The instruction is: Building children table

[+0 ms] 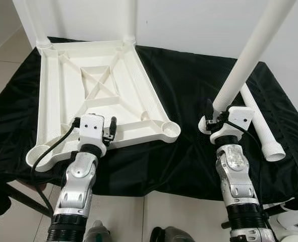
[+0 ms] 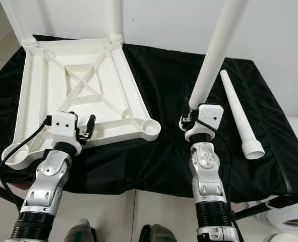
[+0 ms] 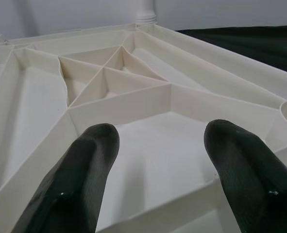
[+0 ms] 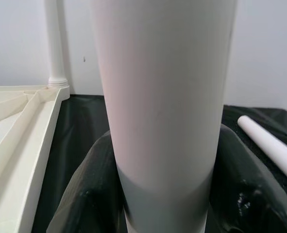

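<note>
Right gripper clamped on upright leg beside tabletop, ready for socket; left gripper spread over its near edge, holding nothing

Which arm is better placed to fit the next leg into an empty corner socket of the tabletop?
The right. Its end effector is shut on an upright white leg, beside the empty near socket. The left end effector is open over the tabletop near edge, holding nothing.

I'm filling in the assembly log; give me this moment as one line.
stage: leg fitting | right gripper: shut on table leg, upright | left gripper: open at tabletop near edge | spare leg: lying on black cloth
</note>
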`<state>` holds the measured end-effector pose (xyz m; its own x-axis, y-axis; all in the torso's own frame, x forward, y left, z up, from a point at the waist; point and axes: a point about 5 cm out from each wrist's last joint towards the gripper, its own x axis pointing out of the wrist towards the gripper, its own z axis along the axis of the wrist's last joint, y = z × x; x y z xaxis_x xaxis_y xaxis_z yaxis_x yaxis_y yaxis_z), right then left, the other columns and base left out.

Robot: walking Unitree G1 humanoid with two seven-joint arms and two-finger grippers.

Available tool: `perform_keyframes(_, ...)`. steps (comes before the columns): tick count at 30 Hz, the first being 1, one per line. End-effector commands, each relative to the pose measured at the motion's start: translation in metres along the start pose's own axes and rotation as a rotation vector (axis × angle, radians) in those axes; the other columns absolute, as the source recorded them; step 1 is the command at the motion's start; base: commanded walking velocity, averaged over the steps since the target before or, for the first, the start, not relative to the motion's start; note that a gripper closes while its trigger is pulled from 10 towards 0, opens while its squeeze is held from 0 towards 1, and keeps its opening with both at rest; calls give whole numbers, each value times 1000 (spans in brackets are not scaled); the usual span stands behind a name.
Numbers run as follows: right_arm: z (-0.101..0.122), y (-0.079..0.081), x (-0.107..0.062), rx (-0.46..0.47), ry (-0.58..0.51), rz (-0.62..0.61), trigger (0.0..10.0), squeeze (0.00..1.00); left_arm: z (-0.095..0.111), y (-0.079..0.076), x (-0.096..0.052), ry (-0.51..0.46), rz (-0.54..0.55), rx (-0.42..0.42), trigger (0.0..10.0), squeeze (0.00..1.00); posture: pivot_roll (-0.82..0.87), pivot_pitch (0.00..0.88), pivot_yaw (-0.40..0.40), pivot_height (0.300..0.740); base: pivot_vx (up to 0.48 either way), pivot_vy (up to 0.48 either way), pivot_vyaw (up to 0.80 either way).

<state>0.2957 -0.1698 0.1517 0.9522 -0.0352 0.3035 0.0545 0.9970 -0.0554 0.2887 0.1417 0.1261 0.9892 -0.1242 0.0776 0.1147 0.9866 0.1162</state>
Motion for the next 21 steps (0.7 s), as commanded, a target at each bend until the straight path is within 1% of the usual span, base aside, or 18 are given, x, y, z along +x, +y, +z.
perform_keyframes(1, -8, 0, -4, 22, 30, -14, 10000, 0, 2, 3, 3, -11, 14, 8, 10000, 0, 55, 20, -65, 740, 0, 0, 0)
perform_keyframes(4, -15, 2, -9, 23, 53, -13, 10000, 0, 5, 6, 4, -25, 22, 12, 10000, 0, 55, 22, -65, 740, 0, 0, 0)
perform_keyframes(13, -16, 7, -18, 30, 72, -19, 10000, 0, 13, 7, 6, -57, 31, 8, 10000, 0, 57, 26, -70, 740, 0, 0, 0)
perform_keyframes(17, -17, 7, -19, 32, 75, -21, 10000, 0, 14, 7, 6, -60, 33, 6, 10000, 0, 57, 26, -70, 740, 0, 0, 0)
perform_keyframes(21, -18, 10, -27, 57, 96, -18, 10000, 0, 14, 6, 3, -46, 41, -16, 10000, 0, 53, 29, -67, 740, 0, 0, 0)
